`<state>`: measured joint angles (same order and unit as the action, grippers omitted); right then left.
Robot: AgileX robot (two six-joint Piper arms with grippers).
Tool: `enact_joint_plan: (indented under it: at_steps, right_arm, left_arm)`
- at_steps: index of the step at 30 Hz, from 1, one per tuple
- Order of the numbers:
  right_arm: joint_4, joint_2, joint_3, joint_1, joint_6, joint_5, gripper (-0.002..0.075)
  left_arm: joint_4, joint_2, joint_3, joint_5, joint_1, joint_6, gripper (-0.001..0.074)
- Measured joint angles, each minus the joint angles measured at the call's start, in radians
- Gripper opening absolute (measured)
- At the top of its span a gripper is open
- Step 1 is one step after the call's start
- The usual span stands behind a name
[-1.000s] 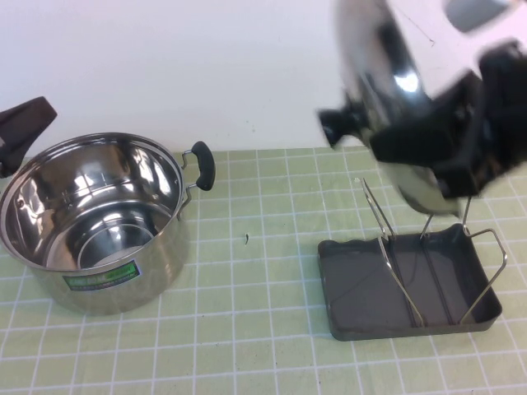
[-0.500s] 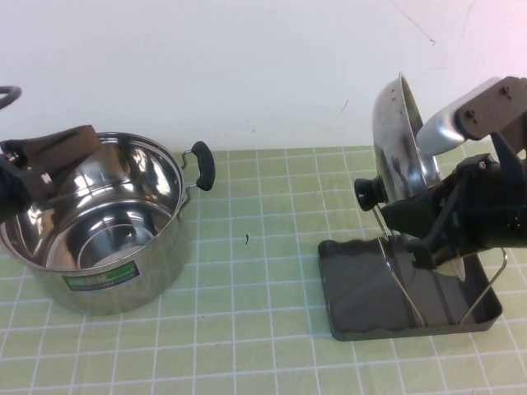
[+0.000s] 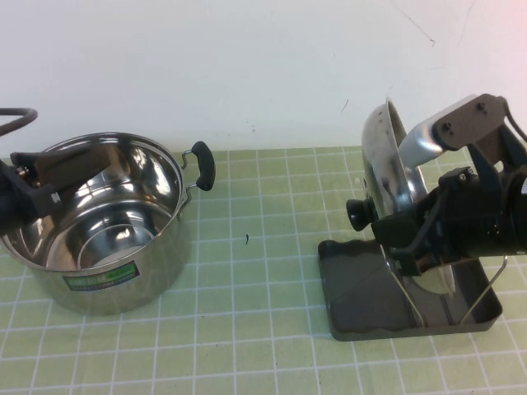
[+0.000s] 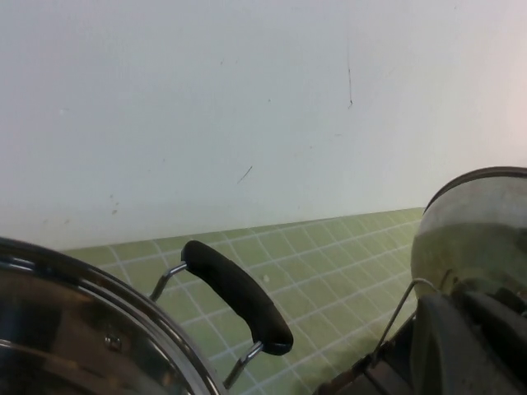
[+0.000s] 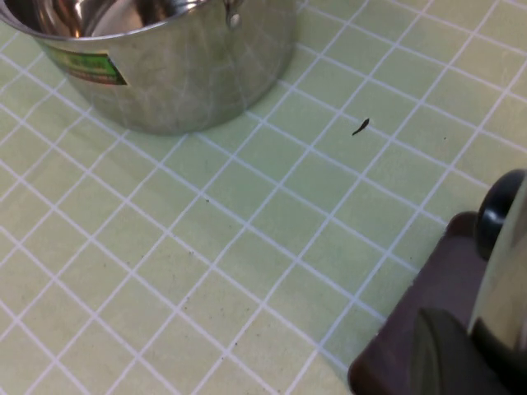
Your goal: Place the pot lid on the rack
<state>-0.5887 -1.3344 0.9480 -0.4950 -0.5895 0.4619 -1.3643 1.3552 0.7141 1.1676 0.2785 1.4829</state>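
The pot lid (image 3: 387, 169) stands on edge, its black knob (image 3: 358, 214) facing left, its lower rim down among the wire loops of the dark grey rack (image 3: 362, 288). My right gripper (image 3: 409, 249) is shut on the lid's lower rim from the right side. In the right wrist view the lid (image 5: 509, 280) and its knob (image 5: 498, 216) sit over the rack's corner (image 5: 420, 313), beside one dark finger (image 5: 449, 354). My left gripper (image 3: 37, 174) hovers at the left rim of the steel pot (image 3: 103, 239). The left wrist view shows the lid (image 4: 473, 234).
The open pot with black side handles (image 3: 202, 164) and a green label stands at the left on the green checked mat (image 3: 263, 271). A small dark speck (image 3: 246, 239) lies between pot and rack. A white wall runs behind.
My right gripper has brought the lid down from high in the air into the rack's wire loops. My left gripper has moved right, over the pot's left rim.
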Motion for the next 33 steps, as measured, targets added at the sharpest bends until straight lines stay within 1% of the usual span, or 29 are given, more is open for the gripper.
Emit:
enact_joint_plan:
  at_steps: [2, 8, 10, 12, 14, 17, 19, 22, 24, 26, 30, 33]
  right_arm:
    - [0.0, -0.006, 0.0, 0.0, -0.004, 0.0, 0.0089]
    - [0.034, -0.006, 0.0, 0.0, -0.019, -0.008, 0.0274]
    - [0.051, -0.003, 0.0, 0.0, -0.02, -0.004, 0.0298]
    - [0.067, 0.016, 0.0, 0.0, -0.022, 0.012, 0.0301]
    - [0.086, 0.057, 0.0, 0.0, -0.022, 0.029, 0.0286]
    - [0.137, 0.168, 0.0, 0.0, -0.022, 0.037, 0.0233]
    - [0.189, 0.273, -0.001, 0.0, -0.022, 0.042, 0.0185]
    - [0.301, 0.442, -0.027, 0.0, 0.014, 0.042, 0.0122]
    - [0.377, 0.574, -0.074, 0.0, 0.072, 0.033, 0.0084]
    - [0.417, 0.693, -0.147, 0.0, 0.128, 0.007, 0.0058]
    - [0.438, 0.943, -0.3, 0.0, 0.19, -0.078, 0.0035]
    - [0.441, 1.071, -0.383, 0.0, 0.198, -0.101, 0.0031]
  left_arm:
    - [-0.002, 0.0, 0.0, 0.0, 0.0, 0.0, 0.0002]
    - [-0.006, 0.0, 0.0, 0.0, 0.0, -0.006, 0.0001]
    - [-0.006, 0.0, 0.0, 0.0, 0.0, -0.008, 0.0002]
    - [-0.008, -0.004, 0.0, 0.0, 0.002, -0.009, 0.0001]
    - [-0.01, -0.02, 0.0, 0.0, 0.02, -0.01, 0.0001]
    - [-0.02, -0.074, 0.0, -0.031, 0.052, -0.011, 0.0002]
    - [-0.053, -0.13, 0.0, -0.099, 0.065, -0.011, 0.0001]
    - [-0.149, -0.238, 0.0, -0.262, 0.072, 0.016, 0.0001]
    - [-0.229, -0.323, -0.01, -0.353, 0.072, 0.055, 0.0001]
    - [-0.285, -0.406, -0.033, -0.426, 0.072, 0.094, 0.0001]
    - [-0.371, -0.547, -0.119, -0.562, 0.072, 0.154, 0.0001]
    - [-0.391, -0.634, -0.192, -0.64, 0.076, 0.189, 0.0001]
